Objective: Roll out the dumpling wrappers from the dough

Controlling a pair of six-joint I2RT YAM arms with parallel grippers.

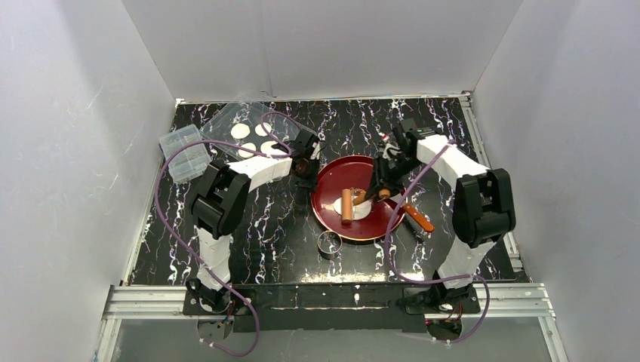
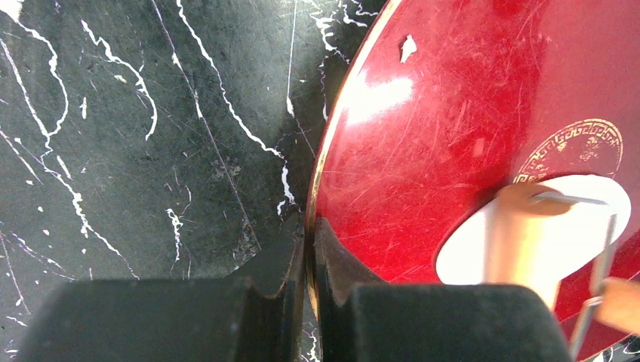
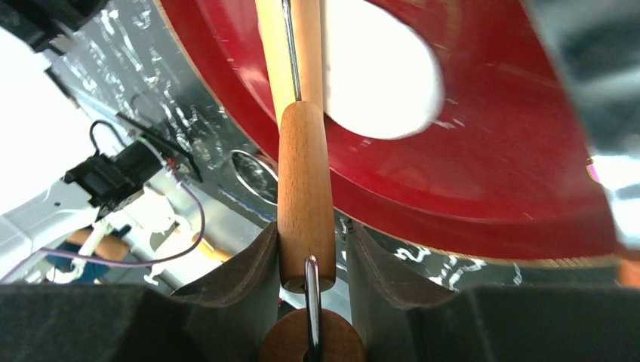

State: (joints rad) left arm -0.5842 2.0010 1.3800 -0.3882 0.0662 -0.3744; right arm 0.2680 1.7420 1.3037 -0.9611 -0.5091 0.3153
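Overhead, I am two black-and-white arms working over a red plate (image 1: 332, 177) on a black marbled table (image 1: 272, 226). My left gripper (image 2: 309, 241) is pressed together on the plate's gold rim, one finger on each side of it, pinning the plate. My right gripper (image 3: 306, 234) pinches the wooden handle (image 3: 304, 173) of a small roller (image 1: 346, 205), whose barrel lies across the dough (image 3: 377, 75). The dough is a flattened white patch near the plate's middle, partly under the barrel. Dumpling wrappers (image 1: 241, 130), neat white discs, lie in a clear tray (image 1: 223, 124) at the far left, well apart from the plate. A metal ring (image 1: 328, 243) stands just off the plate's near edge.

I judge the dough soft, light and a little tacky. It should spread under gentle pressure, and it may cling to the barrel or tear if pinched. I would not grasp it with my fingers. Better to work it through the roller, gripped at the handle, with the plate's rim held so nothing slides.
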